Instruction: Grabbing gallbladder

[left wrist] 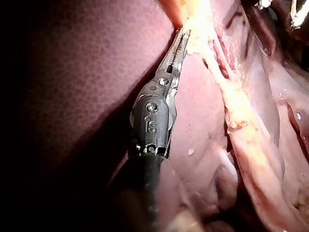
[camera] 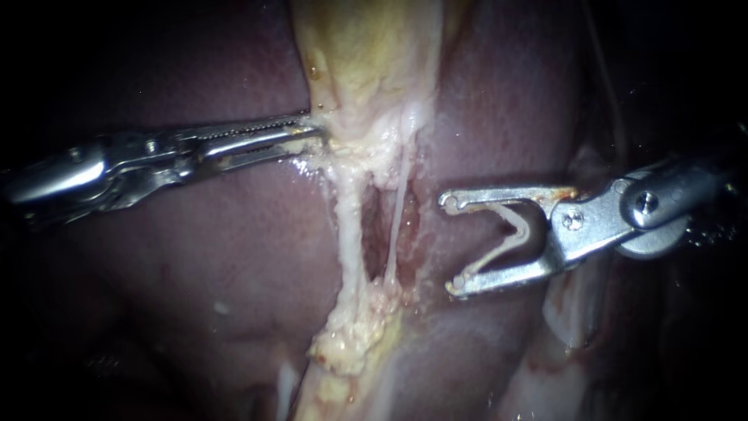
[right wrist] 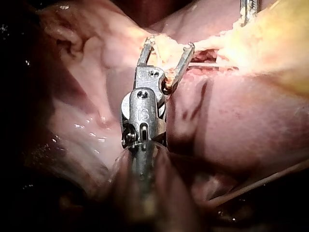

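The pale yellow gallbladder (camera: 374,62) hangs down the middle of the dark liver (camera: 195,257). My left instrument (camera: 315,134) has its toothed jaws shut on the gallbladder's lower left edge (left wrist: 189,38). Below that grip, two thin tubes (camera: 352,226) run down to a lump of fatty tissue (camera: 354,331). My right instrument (camera: 452,244) stands to the right of the tubes without touching them. Its jaws are spread wide and hold a pale V-shaped clip (camera: 510,234) between them. In the right wrist view these jaws (right wrist: 169,46) point at the tubes.
Liver (right wrist: 251,125) surrounds the tubes on both sides. A raw reddish window (camera: 378,226) lies between the two tubes. Pale folded tissue (camera: 573,312) sits under the right instrument's shaft. The left instrument's tip (right wrist: 248,10) shows beyond the right jaws.
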`<state>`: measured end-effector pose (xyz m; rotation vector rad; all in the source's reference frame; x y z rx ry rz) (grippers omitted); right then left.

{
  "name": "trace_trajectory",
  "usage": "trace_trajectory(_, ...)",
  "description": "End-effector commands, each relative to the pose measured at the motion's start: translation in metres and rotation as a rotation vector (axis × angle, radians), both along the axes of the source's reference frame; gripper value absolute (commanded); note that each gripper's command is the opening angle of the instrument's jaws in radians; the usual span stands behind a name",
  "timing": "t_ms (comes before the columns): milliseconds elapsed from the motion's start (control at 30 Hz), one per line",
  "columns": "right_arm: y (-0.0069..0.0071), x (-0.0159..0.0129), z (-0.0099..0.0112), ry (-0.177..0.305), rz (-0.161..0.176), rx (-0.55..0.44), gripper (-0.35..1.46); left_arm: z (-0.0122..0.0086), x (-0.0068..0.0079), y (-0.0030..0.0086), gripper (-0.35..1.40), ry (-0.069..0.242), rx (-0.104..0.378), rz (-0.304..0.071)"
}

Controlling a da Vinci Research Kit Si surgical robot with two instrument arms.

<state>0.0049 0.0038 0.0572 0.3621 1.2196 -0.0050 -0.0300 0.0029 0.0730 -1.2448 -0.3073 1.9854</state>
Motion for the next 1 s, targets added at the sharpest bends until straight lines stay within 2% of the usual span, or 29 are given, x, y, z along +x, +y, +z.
trace_trajectory(33, 0.0, 0.0, 0.0, 0.0, 0.0, 0.0, 0.5, -0.0004, 0.0001, 0.0001, -0.35, -0.006, 0.002, 0.002)
trace_trajectory(167, 0.0, -0.0001, 0.0, 0.0, 0.0, 0.0, 0.5, -0.0025, 0.001, 0.0009, -0.35, -0.013, 0.015, 0.006)
trace_trajectory(200, 0.0, -0.0001, 0.0, 0.0, 0.0, 0.0, 0.5, -0.0034, 0.0013, 0.0014, -0.35, -0.014, 0.022, 0.01)
trace_trajectory(300, 0.0, -0.0001, 0.0, 0.0, 0.0, 0.0, 0.5, -0.006, 0.0026, 0.003, -0.35, -0.046, 0.033, -0.009)
trace_trajectory(400, 0.0, -0.0001, 0.0, 0.0, 0.0, 0.0, 0.5, -0.0086, 0.004, 0.0048, -0.35, -0.072, 0.002, -0.022)
trace_trajectory(533, 0.0, -0.0001, 0.0, 0.0, 0.0, 0.0, 0.5, -0.0105, 0.0053, 0.0062, -0.35, -0.087, -0.029, -0.032)
trace_trajectory(633, 0.0, -0.0001, 0.0, 0.0, 0.0, 0.0, 0.5, -0.0107, 0.0056, 0.0064, -0.35, -0.091, -0.034, -0.032)
trace_trajectory(1000, 0.0, -0.0001, 0.0, 0.0, 0.0, 0.0, 0.5, -0.0102, 0.0053, 0.0059, -0.35, -0.087, -0.039, -0.035)
